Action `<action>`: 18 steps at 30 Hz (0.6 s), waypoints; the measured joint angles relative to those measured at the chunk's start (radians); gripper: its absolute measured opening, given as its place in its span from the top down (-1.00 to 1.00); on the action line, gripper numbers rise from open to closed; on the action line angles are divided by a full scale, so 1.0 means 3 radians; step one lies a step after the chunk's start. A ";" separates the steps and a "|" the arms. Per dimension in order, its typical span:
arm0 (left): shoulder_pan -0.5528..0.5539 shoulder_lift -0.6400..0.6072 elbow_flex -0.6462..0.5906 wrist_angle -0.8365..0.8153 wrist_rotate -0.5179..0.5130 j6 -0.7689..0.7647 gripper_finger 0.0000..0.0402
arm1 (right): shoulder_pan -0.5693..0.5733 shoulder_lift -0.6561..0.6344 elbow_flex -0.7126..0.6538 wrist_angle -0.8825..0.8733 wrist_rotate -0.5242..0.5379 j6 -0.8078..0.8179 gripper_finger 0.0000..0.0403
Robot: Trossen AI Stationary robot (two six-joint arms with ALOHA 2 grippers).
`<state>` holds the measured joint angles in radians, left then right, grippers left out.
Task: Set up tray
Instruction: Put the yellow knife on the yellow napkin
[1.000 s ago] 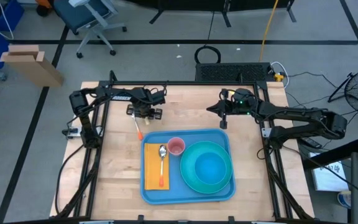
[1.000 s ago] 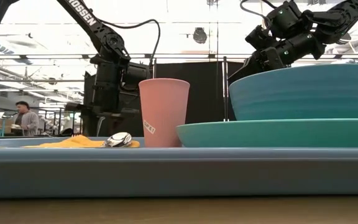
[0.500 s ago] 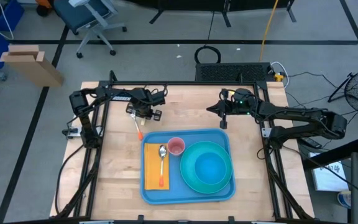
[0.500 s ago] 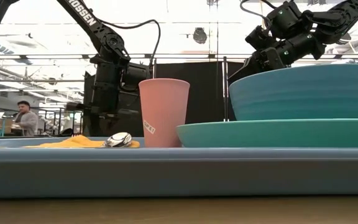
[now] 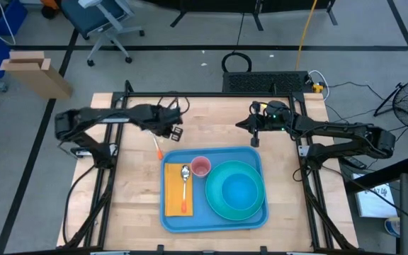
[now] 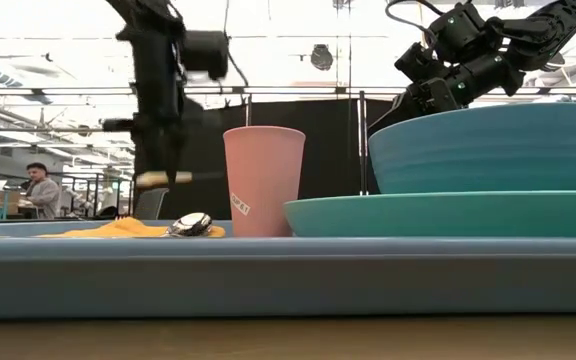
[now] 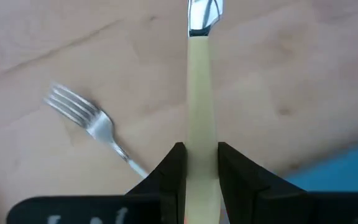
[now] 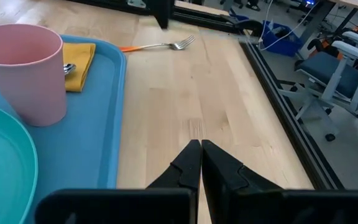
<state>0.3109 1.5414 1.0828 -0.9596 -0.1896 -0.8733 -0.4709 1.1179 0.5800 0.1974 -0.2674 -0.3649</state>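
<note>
Above the table's far-left: left gripper (image 7: 197, 163) clamps a knife (image 7: 197, 124).
Tray (image 5: 172, 221) lies at 5 o'clock from it, nearer than to the closed, empty right gripper (image 8: 200, 163); fork (image 7: 89, 121) on wood.

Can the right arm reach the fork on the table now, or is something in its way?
Probably not easily. The fork lies on the wood beside the tray, right under the left gripper, which holds a cream-handled utensil. The right gripper, shut and empty, waits past the tray's far corner, and the left arm crowds the fork.
</note>
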 joint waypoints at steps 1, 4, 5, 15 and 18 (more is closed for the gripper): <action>-0.0098 -0.0109 0.0000 -0.0036 -0.0012 -0.0104 0.65 | 0.0000 0.0000 0.0000 -0.0010 0.0001 -0.0012 0.97; -0.0461 -0.0374 0.0001 -0.0071 -0.0034 -0.0461 0.65 | 0.0000 0.0000 0.0000 -0.0089 0.0004 -0.0089 0.97; -0.0586 -0.0430 0.0003 -0.0071 -0.0049 -0.0591 0.65 | -0.0001 0.0000 0.0000 -0.0104 0.0004 -0.0121 0.97; -0.2009 -0.0405 0.0003 0.0156 -0.0435 -0.2117 0.65 | -0.0003 0.0000 0.0000 -0.0196 0.0010 -0.0263 0.97; -0.2389 -0.0354 0.0009 0.0451 -0.0837 -0.2468 0.65 | -0.0003 0.0000 0.0000 -0.0212 0.0010 -0.0311 0.97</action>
<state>-0.4058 1.4353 1.0855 -0.8244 -0.4406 -1.6137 -0.4717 1.1179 0.5800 0.1337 -0.2646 -0.4583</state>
